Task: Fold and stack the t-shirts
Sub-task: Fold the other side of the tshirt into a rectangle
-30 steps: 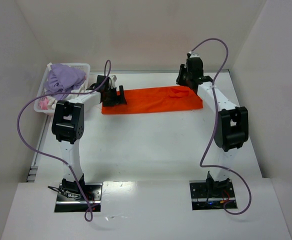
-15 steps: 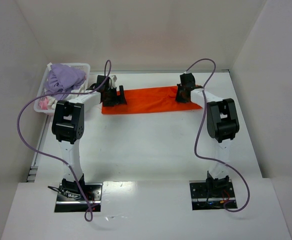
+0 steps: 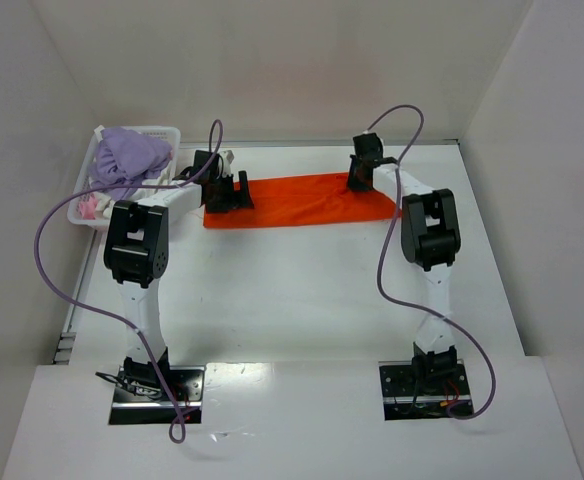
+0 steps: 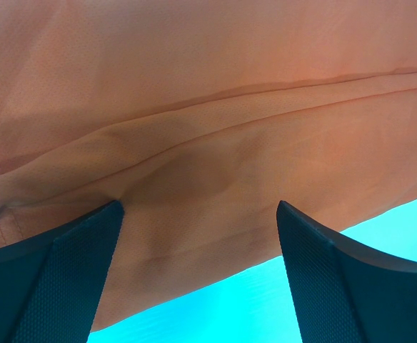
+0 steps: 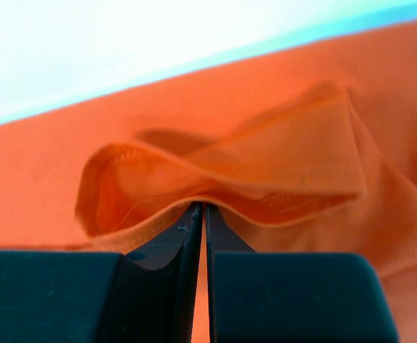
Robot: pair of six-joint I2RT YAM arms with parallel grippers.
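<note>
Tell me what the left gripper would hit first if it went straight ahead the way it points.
Most likely the orange t-shirt: the left gripper points at it, jaws open, near its edge. Depth is unclear.

The white table (image 3: 302,290) has an orange t-shirt (image 3: 302,200) lying flat on it in a long strip. The strip runs from the left fingers (image 3: 243,190) to the right fingers (image 3: 356,182). A white basket (image 3: 170,135) sits left of the left fingers.
</note>
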